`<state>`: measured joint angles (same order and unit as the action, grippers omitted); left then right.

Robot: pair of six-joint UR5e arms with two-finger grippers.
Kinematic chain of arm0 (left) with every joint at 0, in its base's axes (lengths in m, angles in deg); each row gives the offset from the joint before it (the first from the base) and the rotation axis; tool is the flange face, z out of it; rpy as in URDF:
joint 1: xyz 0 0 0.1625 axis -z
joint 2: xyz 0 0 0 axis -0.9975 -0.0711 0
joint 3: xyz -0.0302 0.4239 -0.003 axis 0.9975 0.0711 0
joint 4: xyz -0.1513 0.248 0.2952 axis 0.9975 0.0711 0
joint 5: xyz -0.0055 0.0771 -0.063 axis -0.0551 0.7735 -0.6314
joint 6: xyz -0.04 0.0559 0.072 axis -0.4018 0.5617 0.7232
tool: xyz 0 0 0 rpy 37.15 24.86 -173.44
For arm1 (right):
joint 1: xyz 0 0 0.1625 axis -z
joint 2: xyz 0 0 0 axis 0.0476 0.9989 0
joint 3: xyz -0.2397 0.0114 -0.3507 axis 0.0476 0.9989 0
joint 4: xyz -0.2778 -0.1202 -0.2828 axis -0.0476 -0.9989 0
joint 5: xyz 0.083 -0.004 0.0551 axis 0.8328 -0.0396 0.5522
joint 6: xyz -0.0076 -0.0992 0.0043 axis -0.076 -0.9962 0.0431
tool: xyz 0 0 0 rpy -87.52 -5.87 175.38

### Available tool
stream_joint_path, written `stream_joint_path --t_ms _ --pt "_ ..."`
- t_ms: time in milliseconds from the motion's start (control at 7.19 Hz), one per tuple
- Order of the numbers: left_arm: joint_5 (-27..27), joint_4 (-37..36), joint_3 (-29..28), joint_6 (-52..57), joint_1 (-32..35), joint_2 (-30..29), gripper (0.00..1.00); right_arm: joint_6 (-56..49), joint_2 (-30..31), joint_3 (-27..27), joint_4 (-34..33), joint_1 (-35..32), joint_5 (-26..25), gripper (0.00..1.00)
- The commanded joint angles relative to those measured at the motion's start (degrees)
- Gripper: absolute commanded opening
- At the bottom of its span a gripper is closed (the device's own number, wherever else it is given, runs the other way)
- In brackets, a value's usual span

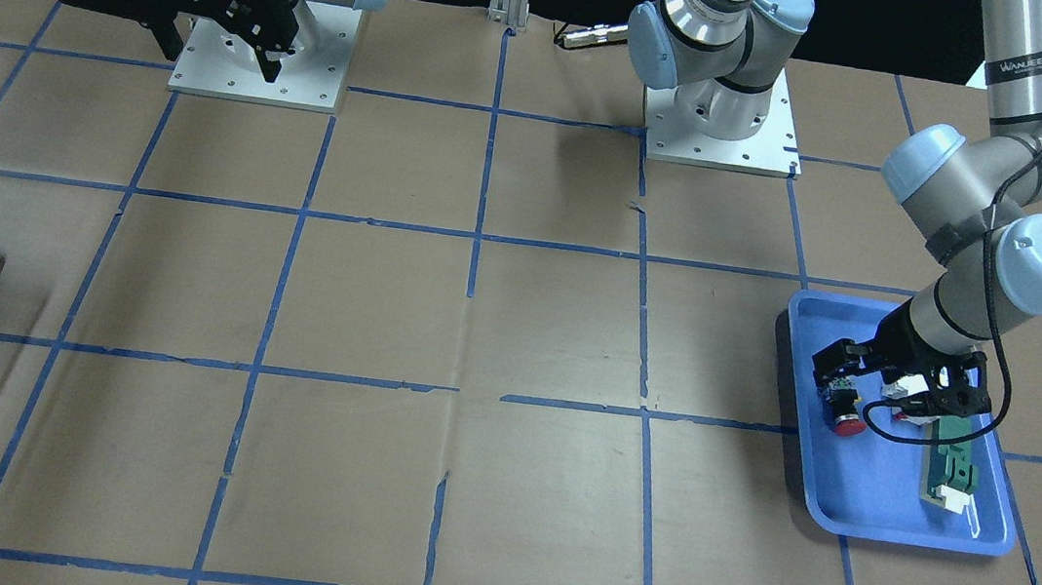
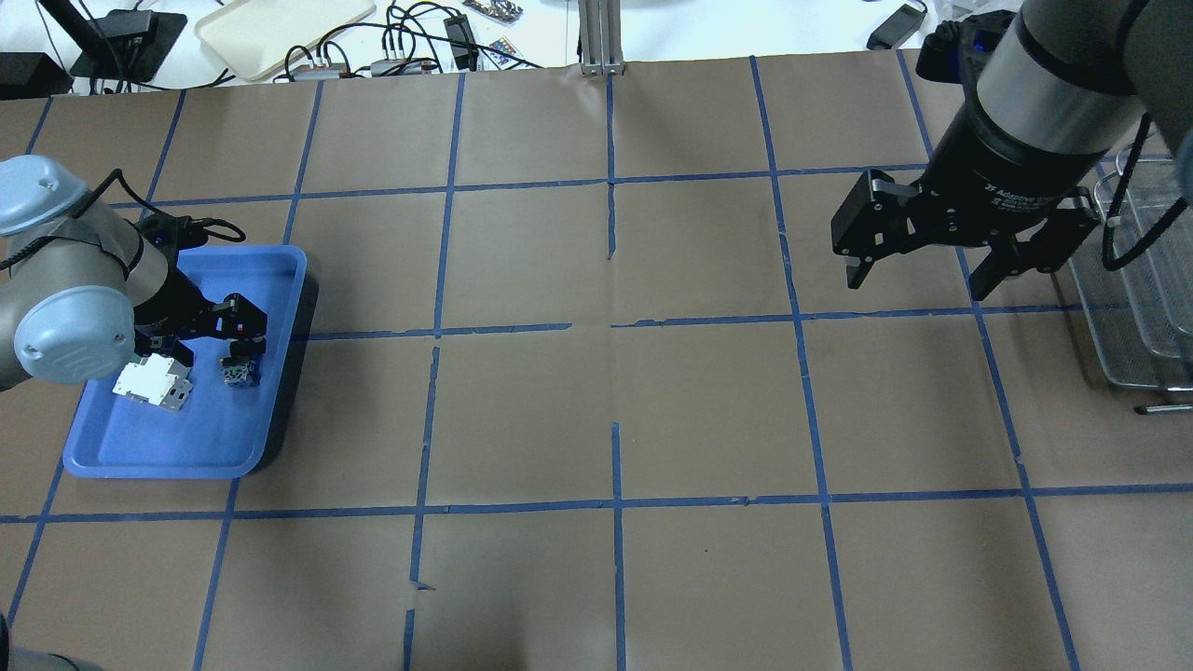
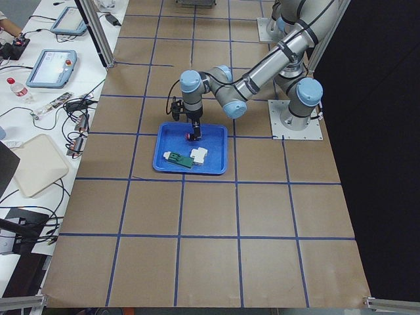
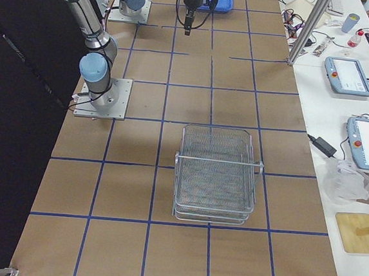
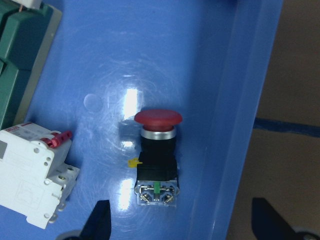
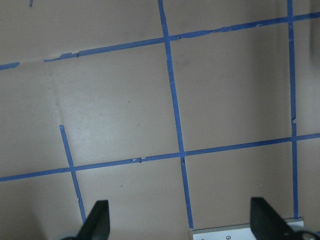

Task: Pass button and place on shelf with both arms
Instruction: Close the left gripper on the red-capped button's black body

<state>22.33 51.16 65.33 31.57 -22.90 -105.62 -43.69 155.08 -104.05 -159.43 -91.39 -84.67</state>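
Note:
The button (image 5: 157,155) lies on its side in the blue tray (image 5: 200,50), red cap pointing away from the wrist camera. It also shows in the front view (image 1: 845,415) and the overhead view (image 2: 240,370). My left gripper (image 5: 182,222) is open and low over the tray (image 2: 186,447), its fingers on either side of the button's terminal end and apart from it. My right gripper (image 2: 932,270) is open and empty, held above the table near the wire shelf (image 2: 1146,280). The shelf shows whole in the right side view (image 4: 217,173).
A white-and-red block (image 5: 35,175) lies in the tray left of the button, close to one finger. A flat green-and-white part (image 1: 952,469) lies along the tray's left side. The arm bases (image 1: 723,110) stand at the table's back edge.

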Motion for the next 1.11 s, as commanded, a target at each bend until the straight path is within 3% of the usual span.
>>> stream_joint_path --t_ms 0,417,557,696,835,974 --pt "-0.2 -2.8 0.2 2.2 -1.1 -2.7 1.00 -0.2 -0.1 0.0 0.0 1.6 0.1 1.00" --pt "-0.2 -2.3 1.2 3.7 -2.4 -4.0 0.94 -0.8 0.0 -0.1 0.7 3.6 0.2 1.00" --pt "-0.1 -3.1 2.6 3.7 -2.5 -3.9 0.87 -0.8 0.0 -0.1 0.6 3.7 0.1 1.00" --pt "-0.1 -3.1 2.7 3.9 -2.5 -4.0 0.64 -0.8 0.0 -0.1 0.7 3.7 0.1 1.00" --pt "-0.2 -3.1 2.2 4.3 -2.6 -4.0 0.47 -0.8 -0.1 -0.1 0.5 3.7 0.1 1.00" --pt "-0.2 -3.1 2.7 4.2 -2.6 -4.0 0.39 -0.8 -0.1 -0.1 0.3 3.7 0.2 1.00"
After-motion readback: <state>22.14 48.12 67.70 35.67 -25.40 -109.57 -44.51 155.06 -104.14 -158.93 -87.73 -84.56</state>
